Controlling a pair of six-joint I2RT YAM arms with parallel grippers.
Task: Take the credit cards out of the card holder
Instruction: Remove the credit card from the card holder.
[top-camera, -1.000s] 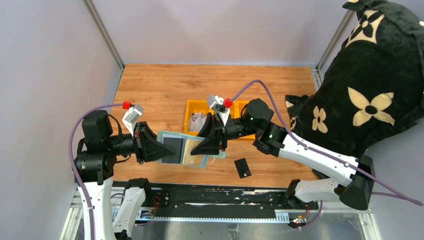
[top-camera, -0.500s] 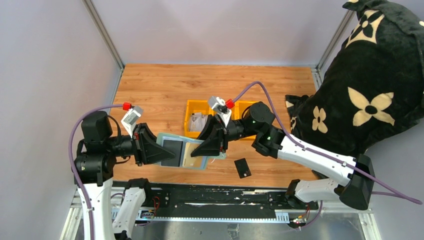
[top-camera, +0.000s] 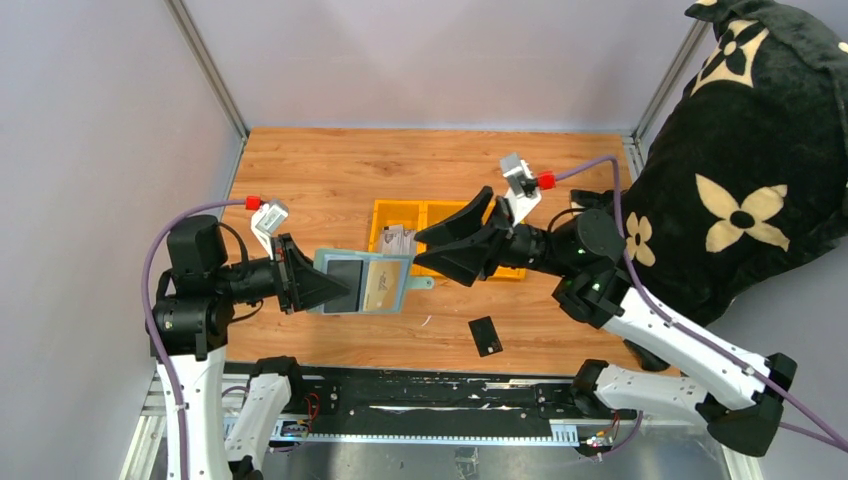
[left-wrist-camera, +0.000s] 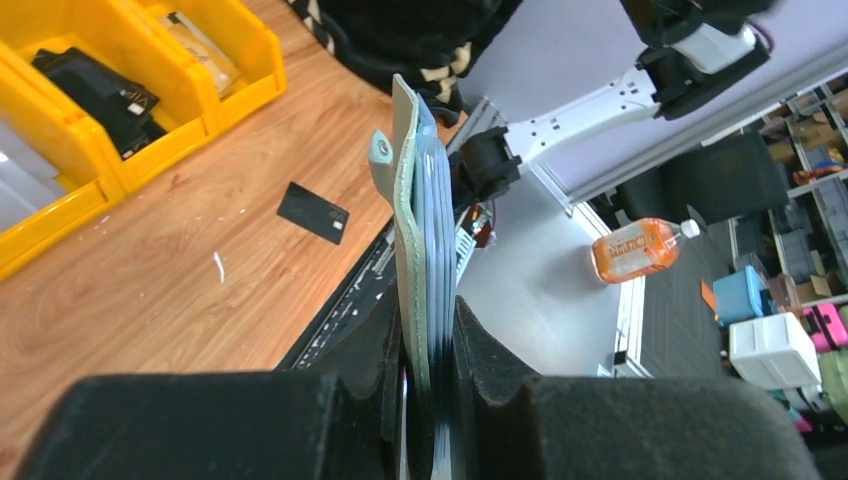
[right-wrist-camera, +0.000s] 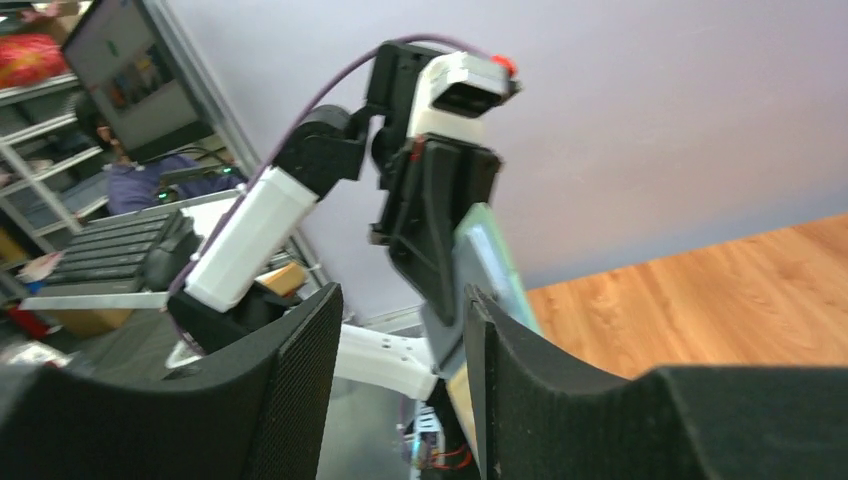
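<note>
Matt card holder (top-camera: 362, 284), wood-grain table (top-camera: 330, 170)

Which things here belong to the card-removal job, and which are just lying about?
Job:
card holder, clamped in the left end effector
tan card in its pocket
black card lying on the table
right end effector, open

Lying about:
yellow bins
black flowered plush
orange bottle beyond the table
</note>
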